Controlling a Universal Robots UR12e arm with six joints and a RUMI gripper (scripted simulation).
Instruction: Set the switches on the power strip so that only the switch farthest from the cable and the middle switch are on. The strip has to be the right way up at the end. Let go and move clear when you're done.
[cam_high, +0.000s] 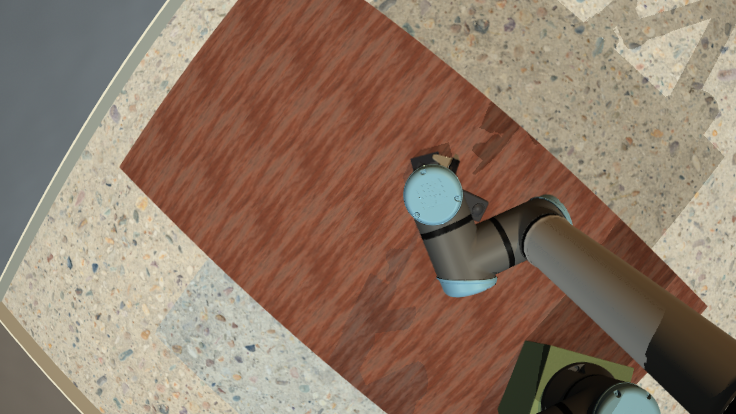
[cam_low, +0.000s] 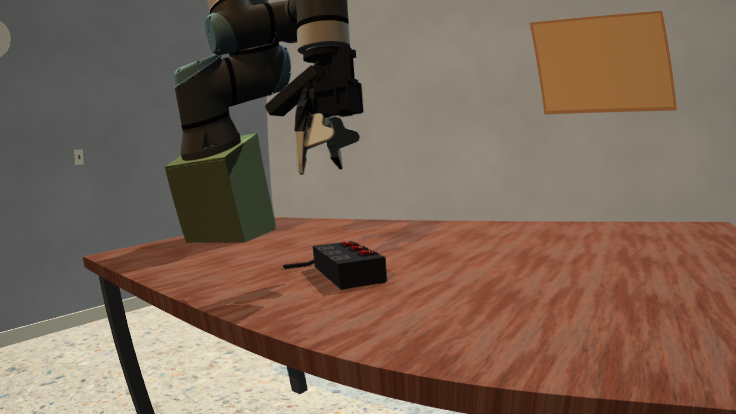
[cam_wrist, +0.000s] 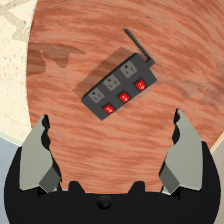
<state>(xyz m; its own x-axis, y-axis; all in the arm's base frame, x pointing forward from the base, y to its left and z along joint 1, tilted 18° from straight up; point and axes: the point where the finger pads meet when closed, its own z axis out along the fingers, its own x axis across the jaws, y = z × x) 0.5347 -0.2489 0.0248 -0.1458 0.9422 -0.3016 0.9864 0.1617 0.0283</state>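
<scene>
Your pincer (cam_low: 321, 154) hung high above the power strip (cam_low: 349, 264), well apart from it, with its two fingers spread to their widest and nothing between them. The strip, a short black block, lay flat on the wooden surface (cam_low: 514, 288), right way up, with its sockets and switches facing upward. Its black cable (cam_low: 297, 265) left one short end of the strip, on the side toward the green pedestal (cam_low: 221, 195) that carried your arm.

In the wrist view the strip sat ahead of the pincer and turned at an angle to the line between the fingers. Three red switches (cam_wrist: 124, 97) ran along one long edge of the strip, beside a row of three sockets. The switch farthest from the cable (cam_wrist: 108, 108) was the one nearest your pincer in that view. Which switches were on could not be made out; the rockers were too small to read.

You appeared to be in the approach step, with no switch yet touched. The next move would likely call for lowering the pincer toward the strip and bringing one fingertip squarely over a single rocker. The switches sat close together, so a wide or slanted press could tip a neighbour, and a sideways push could slide the light strip.
</scene>
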